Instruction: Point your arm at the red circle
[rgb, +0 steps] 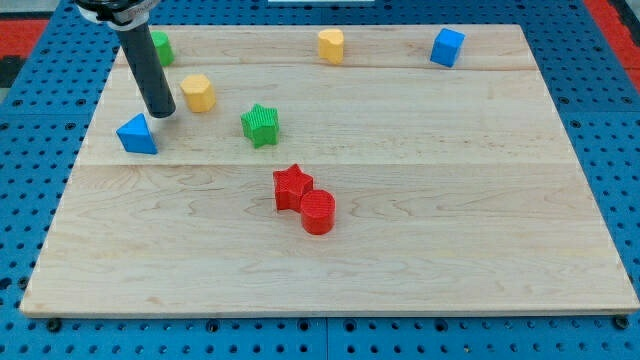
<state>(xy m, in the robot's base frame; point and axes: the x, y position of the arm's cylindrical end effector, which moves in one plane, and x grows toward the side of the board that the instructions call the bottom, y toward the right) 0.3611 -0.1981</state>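
My tip, rod pointing straight down, upper left

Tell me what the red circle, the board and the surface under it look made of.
Red circle: probably 3D-printed plastic, matte, with fine ribbed lines. Board: light wood, smooth, with visible grain and plank seams. Blue surface beneath: a panel with regular holes, material unclear.

No readable text, labels, brands or numbers anywhere: blocks plain, bench plain wood, rod unmarked.
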